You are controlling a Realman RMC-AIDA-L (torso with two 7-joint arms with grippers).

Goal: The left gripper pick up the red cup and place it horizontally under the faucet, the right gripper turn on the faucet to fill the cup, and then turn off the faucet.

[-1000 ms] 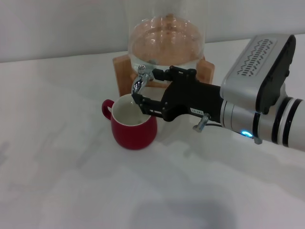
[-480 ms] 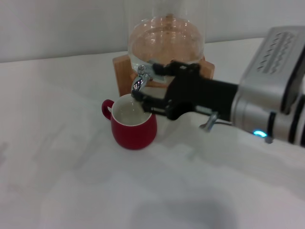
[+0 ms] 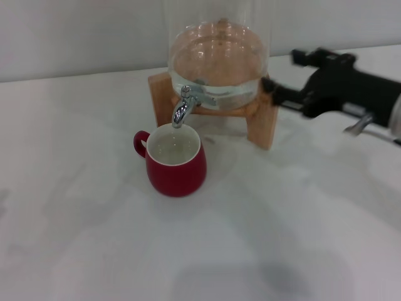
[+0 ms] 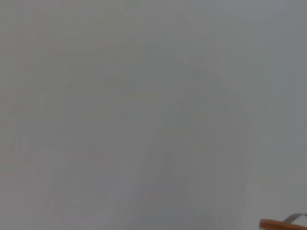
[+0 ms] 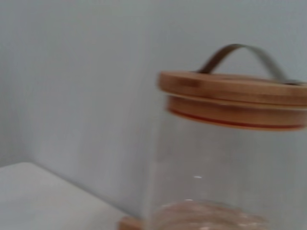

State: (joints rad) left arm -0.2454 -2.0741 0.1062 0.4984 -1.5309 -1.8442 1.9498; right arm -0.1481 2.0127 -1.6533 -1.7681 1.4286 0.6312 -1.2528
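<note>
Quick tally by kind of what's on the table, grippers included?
Cups: 1, the red cup
Glass jars: 1, the jar with the faucet
Wooden stands: 1, the stand
Grippers in view: 1, the right gripper
Total: 4

The right gripper [image 3: 283,78] is smeared with motion, so I cannot tell how its fingers stand, and its arm runs off the picture's edge. The glass jar [image 3: 216,44] is cut off at the top in the head view. In the right wrist view the jar's wooden lid [image 5: 235,98] is soft and cropped.
</note>
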